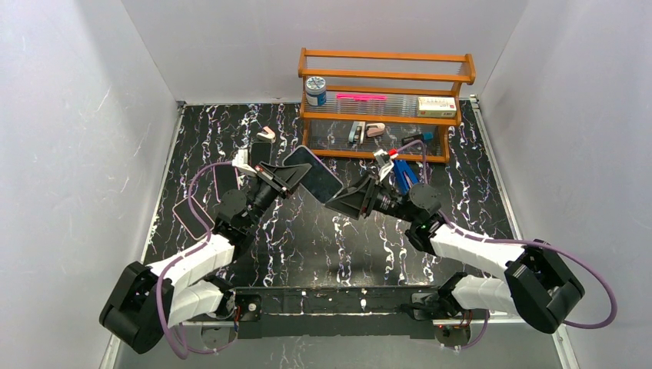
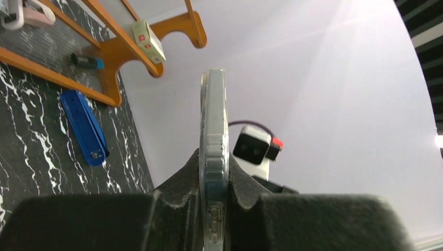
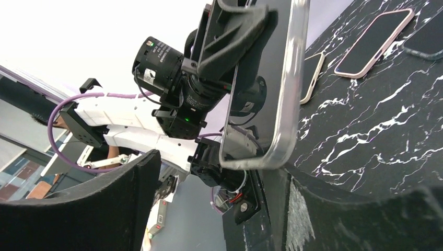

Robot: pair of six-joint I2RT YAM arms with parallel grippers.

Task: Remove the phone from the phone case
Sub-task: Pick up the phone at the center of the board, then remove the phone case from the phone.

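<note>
**Phone/case separation: left clamped, right open at the free end**

Left gripper (image 2: 214,162): fingers closed tight across both faces of the clear plastic phone case (image 2: 214,110), with the dark slab phone (image 1: 314,174) still seated inside. The pair hangs tilted in the air over the middle of the black marble-pattern table (image 1: 323,246), just near of the orange wooden rack (image 1: 384,77).

Right gripper (image 3: 224,172): fingers spread wide and holding nothing, with the case's free corner between them.

My judgement: I should pinch only the case lip at that corner, not the phone, and peel it off slowly.

Risk: the left clamp presses case and phone together, so the phone may bind. I will watch for slip.
</note>
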